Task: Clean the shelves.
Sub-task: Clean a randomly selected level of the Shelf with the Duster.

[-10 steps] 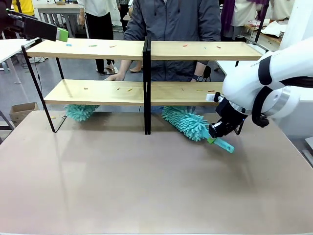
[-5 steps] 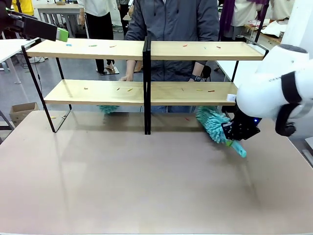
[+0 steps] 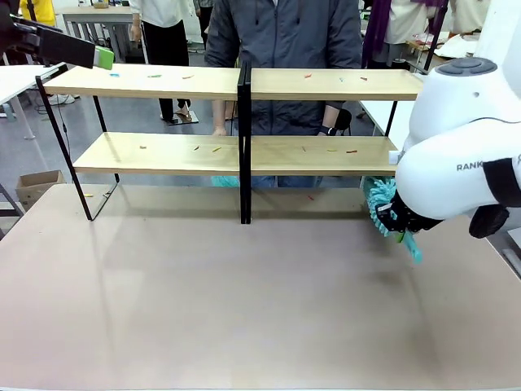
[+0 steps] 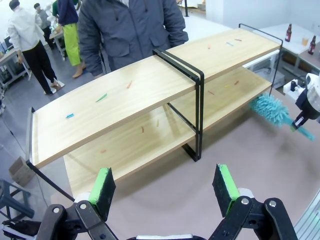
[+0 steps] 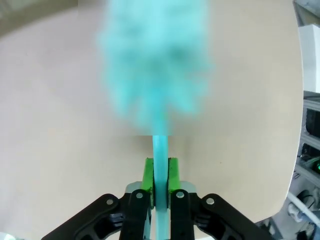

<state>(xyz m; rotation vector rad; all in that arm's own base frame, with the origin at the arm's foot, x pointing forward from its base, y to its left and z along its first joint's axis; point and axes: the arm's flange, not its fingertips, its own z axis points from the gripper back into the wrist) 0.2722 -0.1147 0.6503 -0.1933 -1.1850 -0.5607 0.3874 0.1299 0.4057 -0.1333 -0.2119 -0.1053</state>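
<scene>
The shelves (image 3: 326, 84) stand across the far half of the table, with light wooden boards on a black frame; they also show in the left wrist view (image 4: 150, 85). Small coloured scraps (image 3: 153, 76) lie on the boards. My right gripper (image 3: 399, 225) is shut on the handle of a teal fluffy duster (image 3: 380, 204) just off the right end of the lower board. The right wrist view shows the pads (image 5: 147, 175) clamped on the handle and the duster (image 5: 155, 65) blurred. My left gripper (image 4: 164, 187) hangs open and empty, high above the shelves' left end (image 3: 102, 57).
A person stands behind the shelves, with one hand (image 3: 218, 130) by the lower board. A tuft of teal fluff (image 3: 225, 181) shows under that board near the central upright. A cardboard box (image 3: 37, 186) sits on the floor at left. The near tabletop (image 3: 244, 309) is bare.
My right arm swung right and turned, drawing the duster from under the lower right board to past the shelves' right end. The teal fluff behind the shelves slid from left toward the centre.
</scene>
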